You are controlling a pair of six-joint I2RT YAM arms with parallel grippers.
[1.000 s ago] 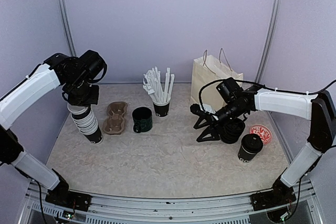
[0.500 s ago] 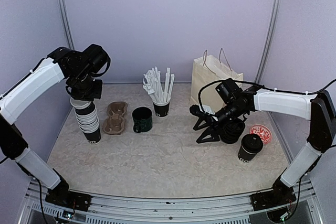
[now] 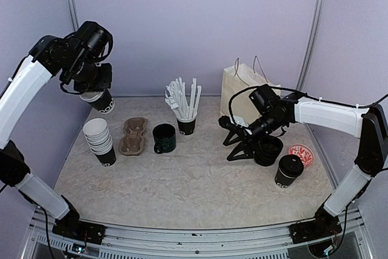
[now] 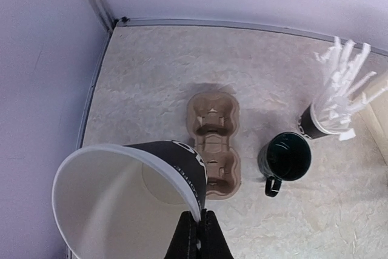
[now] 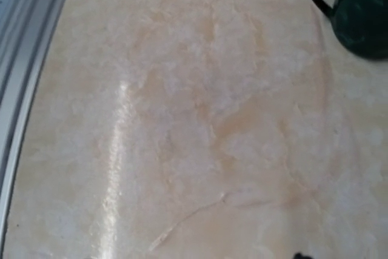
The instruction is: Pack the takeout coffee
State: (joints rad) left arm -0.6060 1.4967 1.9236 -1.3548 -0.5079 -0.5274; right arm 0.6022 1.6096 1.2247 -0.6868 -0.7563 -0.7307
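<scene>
The left fingers (image 4: 211, 242) pinch the rim of a black takeout cup (image 4: 177, 161) aloft near the cup stack (image 3: 100, 142); the right fingers (image 3: 236, 154) gape empty.

Even bright light, soft shadows, table (image 5: 115, 150) glare

Single black paper cup (image 3: 102, 100) aloft at left rear, tilted, lidless, white inside (lettering near base); left hand (image 4: 199, 227) pinches its rim. Stack of nested cups (image 3: 100, 142) upright on tabletop (image 3: 194, 180), left side. Lidded cup (image 3: 289, 171) upright, right front.
</scene>
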